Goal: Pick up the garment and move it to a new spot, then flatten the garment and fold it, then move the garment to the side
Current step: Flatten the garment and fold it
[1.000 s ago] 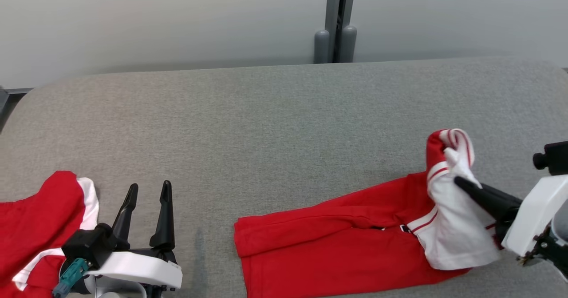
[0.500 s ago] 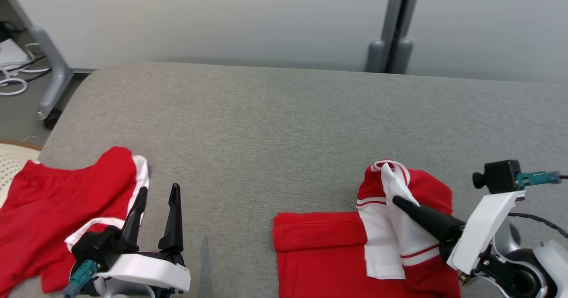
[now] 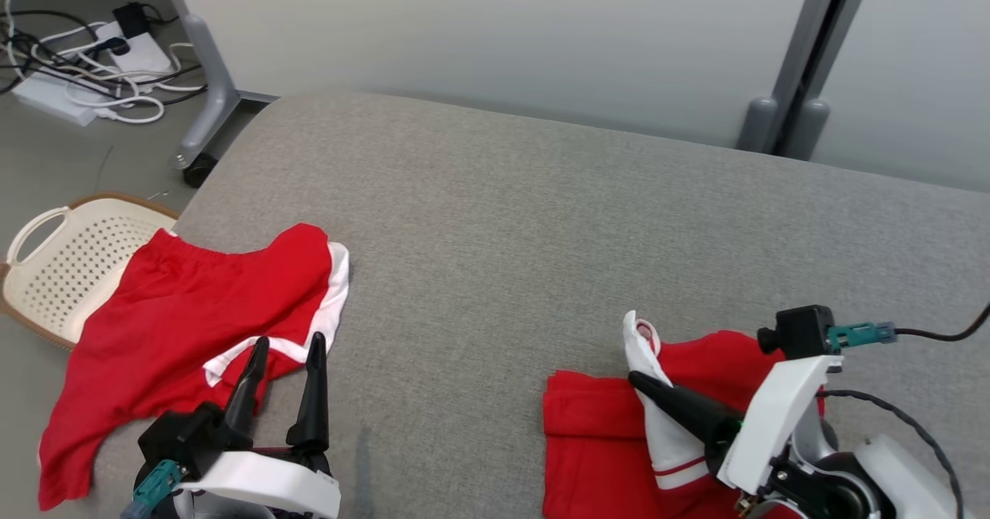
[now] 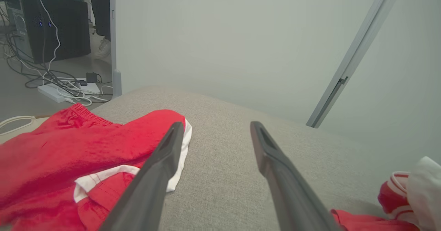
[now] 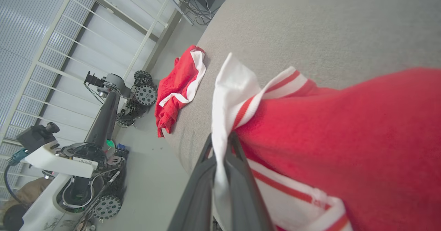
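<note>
The right end effector (image 3: 636,378), pinching the white hem of the folded red garment (image 3: 588,426) at five o'clock on the grey counter (image 3: 495,217), is nearer; the left end effector (image 3: 288,341) stands spread at seven o'clock, well apart.

Grey fabric tabletop (image 3: 495,217) in front, pale wall (image 3: 464,32) behind, a grey post (image 3: 804,55) at far right. On the grey floor (image 3: 69,155) at left lie tangled cables (image 3: 85,78) and a cream basket (image 3: 62,264).
</note>
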